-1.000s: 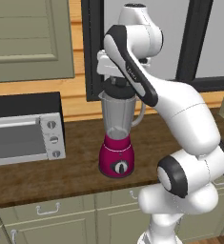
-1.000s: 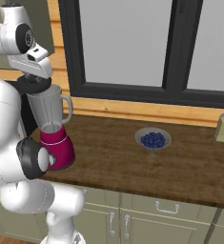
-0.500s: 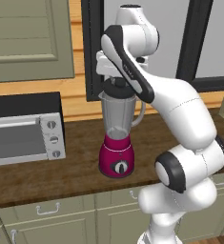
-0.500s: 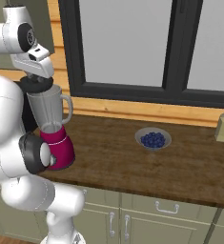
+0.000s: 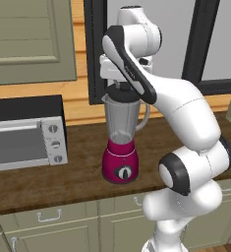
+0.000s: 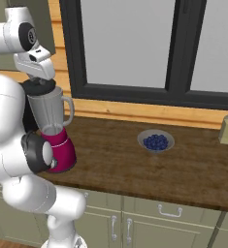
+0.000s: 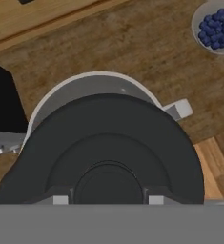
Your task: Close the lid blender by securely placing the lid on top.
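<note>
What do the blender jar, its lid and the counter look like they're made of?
Blender: the jar looks like clear greyish glass or plastic, since the wall shows through it; the base looks like glossy magenta plastic. Lid: probably matte black plastic or rubber, dark with no shine. Counter: dark brown wood, judging by the visible grain, though it could be a wood-look surface.

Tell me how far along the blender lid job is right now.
Done: the claw has the black lid gripped by its raised centre and has brought it over the blender. In hand: the lid sits at the jar's mouth, but the hand view shows the jar's rim peeking out on one side, so it looks off-centre. Left: centre it, seat it and let go.
</note>
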Robot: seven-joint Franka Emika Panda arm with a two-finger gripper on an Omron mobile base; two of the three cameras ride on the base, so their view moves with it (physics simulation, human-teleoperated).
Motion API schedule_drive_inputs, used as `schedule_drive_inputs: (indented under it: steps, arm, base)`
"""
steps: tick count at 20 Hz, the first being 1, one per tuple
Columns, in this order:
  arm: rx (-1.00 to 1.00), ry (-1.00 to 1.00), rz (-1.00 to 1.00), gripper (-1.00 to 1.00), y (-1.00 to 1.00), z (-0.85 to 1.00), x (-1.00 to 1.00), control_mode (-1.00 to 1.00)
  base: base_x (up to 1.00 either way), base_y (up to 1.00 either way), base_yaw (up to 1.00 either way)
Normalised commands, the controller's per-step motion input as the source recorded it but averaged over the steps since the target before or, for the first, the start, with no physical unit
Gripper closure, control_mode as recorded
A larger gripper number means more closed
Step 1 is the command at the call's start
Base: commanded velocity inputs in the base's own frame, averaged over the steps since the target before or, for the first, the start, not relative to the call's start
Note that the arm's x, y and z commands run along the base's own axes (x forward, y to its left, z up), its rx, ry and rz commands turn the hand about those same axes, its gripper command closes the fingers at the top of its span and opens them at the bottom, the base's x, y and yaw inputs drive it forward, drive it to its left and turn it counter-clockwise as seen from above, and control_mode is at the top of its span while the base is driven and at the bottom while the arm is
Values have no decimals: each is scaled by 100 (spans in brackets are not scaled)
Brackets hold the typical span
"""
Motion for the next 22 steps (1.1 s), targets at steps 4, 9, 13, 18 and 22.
schedule_drive_inputs:
  steps: [4,9,13,18,22]
  arm:
    - [-2,5,-6,100,-5,0,1,-100]
    - [-2,4,-4,100,0,0,1,-100]
    - [-1,1,-2,100,0,-3,2,-100]
    - [0,0,0,100,0,-8,3,-100]
    - [0,0,0,100,0,-11,1,-100]
  base:
    - [0,0,0]
    - [0,0,0]
    - [0,0,0]
    - [0,0,0]
    - [0,0,0]
